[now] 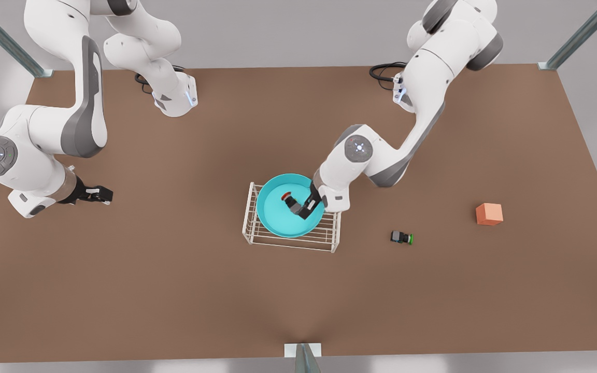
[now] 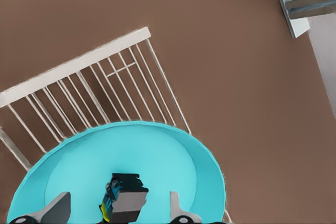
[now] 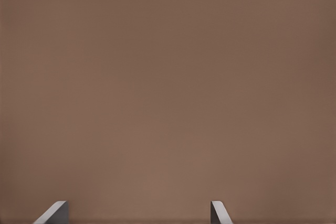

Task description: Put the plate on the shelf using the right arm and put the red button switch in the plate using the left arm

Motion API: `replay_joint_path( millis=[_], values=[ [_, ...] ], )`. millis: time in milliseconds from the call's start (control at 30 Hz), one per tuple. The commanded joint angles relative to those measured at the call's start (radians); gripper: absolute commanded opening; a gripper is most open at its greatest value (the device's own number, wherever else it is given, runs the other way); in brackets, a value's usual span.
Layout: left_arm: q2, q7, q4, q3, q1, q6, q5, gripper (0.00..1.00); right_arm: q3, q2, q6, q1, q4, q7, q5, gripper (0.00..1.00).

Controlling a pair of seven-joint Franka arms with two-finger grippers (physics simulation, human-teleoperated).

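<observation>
Shelf [image 1: 292, 239] bearing plate [image 1: 278, 217], red button switch [image 2: 123, 199] between spread left pincer [image 1: 306, 206], right pincer [image 1: 102, 194] open, waiting.

High overhead front view; wrist views close, downward, sharing only table [image 1: 174, 290].

left wrist view: plate [image 2: 157, 150] cut off by frame edge | red button switch [image 2: 123, 200] cap hidden behind its own body | front view: left end effector [image 1: 302, 206] covered part of switch body
</observation>
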Motion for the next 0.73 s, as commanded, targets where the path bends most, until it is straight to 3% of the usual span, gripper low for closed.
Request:
replay_joint_path(
  millis=[0, 33, 133, 167, 200, 233, 267, 367, 700],
  values=[
    [-0.076, 0.531, 0.090, 0.001, 0.080, -0.648, 0.062, 1.00, -0.001, -0.001, -0.001, 0.000, 0.000, -0.004, 0.001, 1.00],
    [-0.124, 0.873, 0.142, 0.001, 0.204, -0.794, 0.060, 1.00, -0.001, -0.001, -0.001, 0.000, 0.000, -0.004, -0.001, 1.00],
    [-0.164, 1.334, 0.142, 0.007, 0.373, -0.844, 0.066, 1.00, -0.001, -0.001, -0.001, 0.000, 0.000, -0.004, -0.001, 1.00],
    [-0.164, 1.649, 0.153, 0.117, 0.355, -0.841, 0.054, 1.00, -0.001, -0.001, -0.001, 0.000, 0.000, -0.004, -0.001, 1.00],
    [-0.173, 1.833, 0.169, 0.389, 0.202, -0.842, -0.051, 1.00, -0.001, -0.001, -0.001, 0.000, 0.000, -0.003, -0.001, 1.00],
    [-0.250, 1.829, 0.104, 0.509, 0.160, -0.752, -0.207, 1.00, 0.000, -0.001, -0.001, 0.000, 0.000, -0.004, -0.001, 1.00],
    [-0.372, 1.832, -0.103, 0.509, 0.163, -0.549, -0.205, 1.00, -0.001, -0.001, -0.001, 0.000, 0.000, -0.004, -0.001, 1.00],
    [-0.348, 1.813, -0.032, 0.498, 0.157, -0.561, -0.148, 1.00, -0.001, -0.001, -0.001, 0.000, 0.000, -0.003, -0.001, 1.00],
    [-0.349, 1.810, -0.028, 0.506, 0.163, -0.627, -0.153, 1.00, -0.001, 0.001, -0.001, 0.001, 0.000, -0.003, 0.001, 1.00]
  ],
)
